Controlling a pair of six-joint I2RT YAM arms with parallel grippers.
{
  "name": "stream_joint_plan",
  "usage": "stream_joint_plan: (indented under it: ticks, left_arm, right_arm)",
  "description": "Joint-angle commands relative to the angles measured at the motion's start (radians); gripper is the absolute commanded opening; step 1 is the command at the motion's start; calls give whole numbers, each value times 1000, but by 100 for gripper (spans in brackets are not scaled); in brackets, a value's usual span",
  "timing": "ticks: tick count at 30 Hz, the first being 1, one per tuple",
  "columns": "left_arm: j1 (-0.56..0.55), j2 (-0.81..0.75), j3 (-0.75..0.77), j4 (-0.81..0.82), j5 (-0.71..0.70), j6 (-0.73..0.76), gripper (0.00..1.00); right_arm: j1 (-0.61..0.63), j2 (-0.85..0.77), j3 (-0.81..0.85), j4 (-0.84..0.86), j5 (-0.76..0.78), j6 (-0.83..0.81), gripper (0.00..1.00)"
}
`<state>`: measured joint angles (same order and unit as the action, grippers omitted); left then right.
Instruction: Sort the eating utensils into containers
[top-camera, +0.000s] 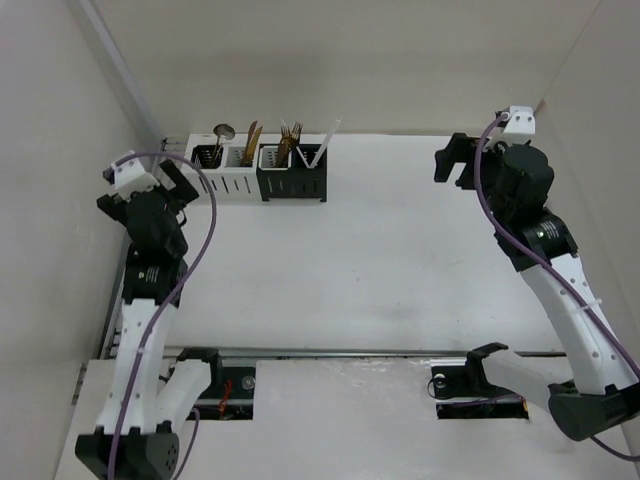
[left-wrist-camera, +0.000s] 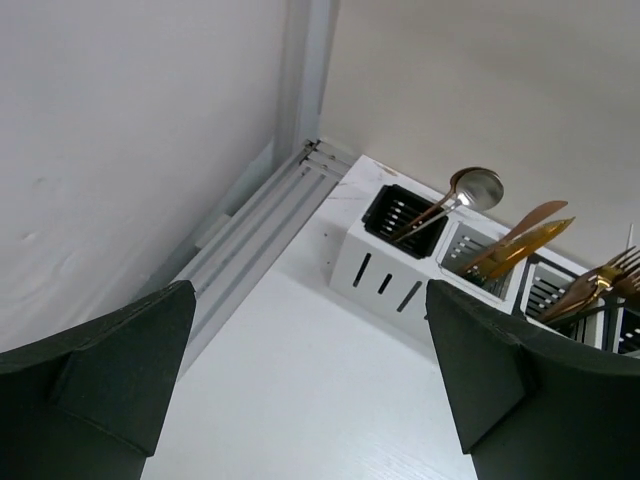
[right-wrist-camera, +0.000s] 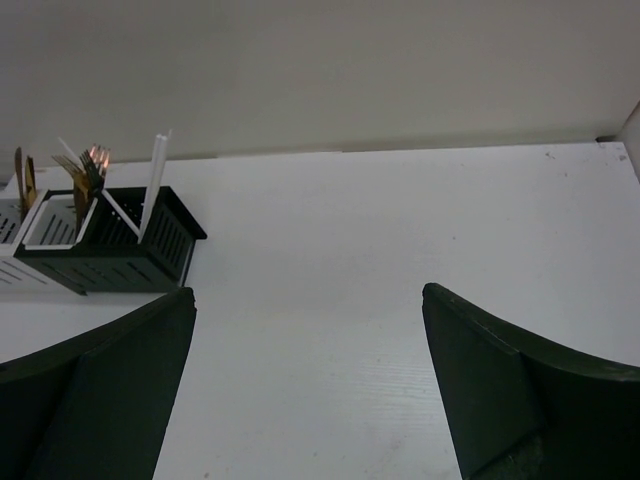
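Top external view showed the row of four small square slotted cutlery caddies standing at the far left of the white tabletop, its two white units on the left and its two black ones on the right. All the visible utensils stood upright in them: a silver spoon and a copper spoon in the leftmost compartment, copper knives in the second, rose-gold forks in the third, and thin white sticks in the rightmost. The left gripper hung just beside the left end of the row, its black fingers spread wide with nothing between them. The right gripper hung at the far right of the table, well apart from the caddies, its jaws likewise spread and holding nothing. In the left wrist view the spoons leaned to the right over their compartment's rim.
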<state>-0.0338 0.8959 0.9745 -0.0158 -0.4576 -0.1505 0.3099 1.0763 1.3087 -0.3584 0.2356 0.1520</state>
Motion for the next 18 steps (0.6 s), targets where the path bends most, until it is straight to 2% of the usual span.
stream_joint_plan:
  ticks: [1, 3, 6, 10, 18]
  left_arm:
    - [-29, -141, -81, -10, -70, -12, 100]
    - [-51, -276, -144, 8, -59, -12, 100]
    - [-51, -351, -201, 8, -15, -26, 100]
    - [-51, -383, -201, -53, -48, -57, 100]
    - [-51, -413, -214, -76, -139, -90, 100]
  right_arm:
    - [20, -56, -17, 30, -12, 29, 99]
    - [38, -75, -40, 30, -12, 40, 99]
    - [47, -102, -49, 7, -12, 40, 99]
    - [57, -124, -58, -2, -21, 40, 99]
    - [66, -156, -98, -2, -53, 49, 99]
